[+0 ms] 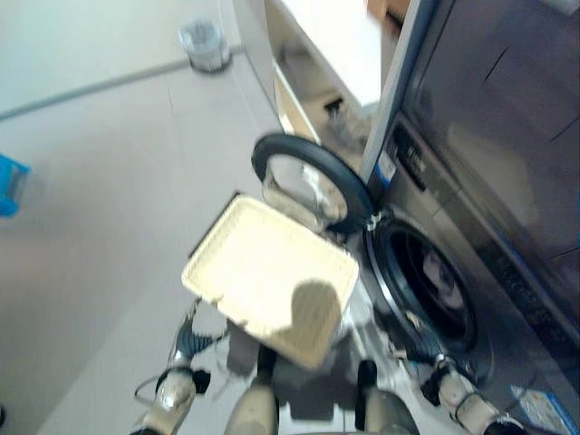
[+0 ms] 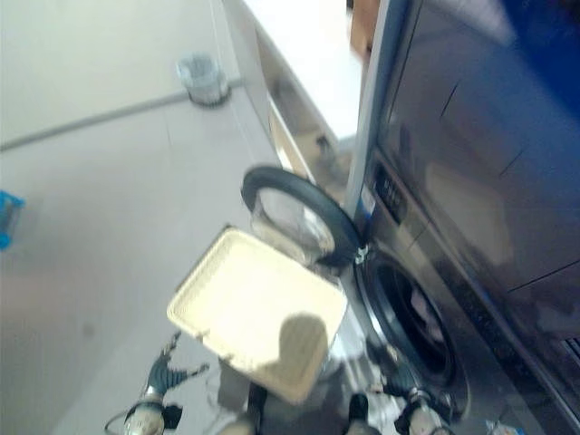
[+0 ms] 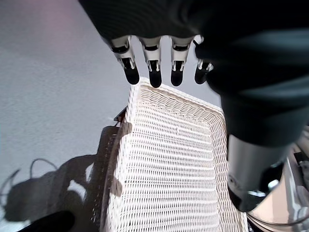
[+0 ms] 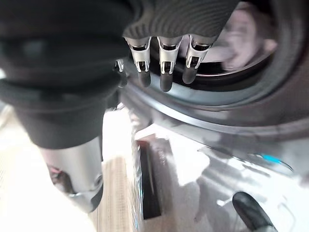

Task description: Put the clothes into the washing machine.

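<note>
The cream wicker basket stands empty on a dark stand in front of the washing machine. The machine's round door hangs open toward the basket. Pale clothes lie inside the drum. My left hand hangs low beside the basket's near left corner. In its wrist view the fingers are relaxed over the weave and hold nothing. My right hand hangs below the drum opening. Its fingers are relaxed and hold nothing.
A small round bin stands on the floor at the far back. A blue object sits at the left edge. A white cabinet runs behind the open door. Open floor spreads to the left.
</note>
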Controlling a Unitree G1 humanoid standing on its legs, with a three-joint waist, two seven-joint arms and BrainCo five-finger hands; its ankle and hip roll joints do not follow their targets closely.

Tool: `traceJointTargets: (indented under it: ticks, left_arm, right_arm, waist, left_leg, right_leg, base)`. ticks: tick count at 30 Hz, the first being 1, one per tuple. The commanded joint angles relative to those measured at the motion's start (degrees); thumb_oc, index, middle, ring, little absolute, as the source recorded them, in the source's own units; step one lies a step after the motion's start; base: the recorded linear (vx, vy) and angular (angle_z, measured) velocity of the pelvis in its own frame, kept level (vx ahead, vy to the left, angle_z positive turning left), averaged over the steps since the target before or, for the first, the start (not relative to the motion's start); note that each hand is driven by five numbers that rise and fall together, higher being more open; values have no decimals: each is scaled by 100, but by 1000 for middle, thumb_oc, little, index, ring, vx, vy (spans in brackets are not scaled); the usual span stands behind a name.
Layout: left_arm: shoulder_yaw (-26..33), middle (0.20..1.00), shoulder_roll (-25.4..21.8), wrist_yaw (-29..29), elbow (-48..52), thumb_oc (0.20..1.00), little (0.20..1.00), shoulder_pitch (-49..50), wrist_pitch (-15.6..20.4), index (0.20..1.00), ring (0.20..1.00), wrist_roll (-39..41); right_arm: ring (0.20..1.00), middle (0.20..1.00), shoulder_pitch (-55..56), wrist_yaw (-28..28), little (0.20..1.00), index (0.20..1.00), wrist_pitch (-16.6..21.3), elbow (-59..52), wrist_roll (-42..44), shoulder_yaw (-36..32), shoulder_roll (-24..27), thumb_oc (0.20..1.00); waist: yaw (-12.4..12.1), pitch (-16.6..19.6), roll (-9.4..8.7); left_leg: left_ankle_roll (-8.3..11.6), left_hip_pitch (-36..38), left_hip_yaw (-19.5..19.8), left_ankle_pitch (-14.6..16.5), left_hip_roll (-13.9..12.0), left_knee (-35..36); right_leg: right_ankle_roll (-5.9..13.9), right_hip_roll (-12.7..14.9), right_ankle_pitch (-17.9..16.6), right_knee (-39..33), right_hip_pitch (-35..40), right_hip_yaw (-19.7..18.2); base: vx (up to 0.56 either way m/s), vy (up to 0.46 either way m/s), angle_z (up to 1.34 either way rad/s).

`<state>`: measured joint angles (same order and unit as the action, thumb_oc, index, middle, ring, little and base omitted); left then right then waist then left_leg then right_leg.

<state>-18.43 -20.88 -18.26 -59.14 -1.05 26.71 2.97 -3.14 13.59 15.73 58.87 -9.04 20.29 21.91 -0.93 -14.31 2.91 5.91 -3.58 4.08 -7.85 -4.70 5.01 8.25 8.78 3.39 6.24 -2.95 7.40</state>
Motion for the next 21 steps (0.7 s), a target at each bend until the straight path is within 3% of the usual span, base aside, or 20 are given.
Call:
traceJointTargets:
  ticks: [1,8,21]
  left_arm:
    - [214,1000,6,562,-252,1000,1000,-200,26,1000,1000,-353]
    - [436,1000,232,1421,-1008,1000,1000,182,-403,1000,1000,-151]
    - [553,1000,344,1864,-1207,1000,1000,250,-844,1000,1000,115]
  right_arm:
    - [1000,1000,98,-589,1000,1000,-256,342,463,-177,-139,1000]
    - [1000,1000,222,-1385,1000,1000,-1131,1547,1393,-1011,-570,1000]
    - [1000,1000,250,-1533,1000,1000,-1357,1937,1322,-1154,-674,1000]
  waist:
    - [-120,254,-329]
    - [-131,737,-266]
    - [-97,924,-241]
  left_leg:
    - [-168,299,-217,478,387,-109]
    - [-158,744,-337,575,320,-3]
    - [-176,1012,-503,701,229,-20]
  right_leg:
    - [20,-86,-621,-477,103,-19]
    - [12,-46,-593,-744,635,-14]
    - [-55,-52,-470,-747,881,-94]
  base:
    - [161,-18,8]
    - [132,16,8]
    - [64,17,-4]
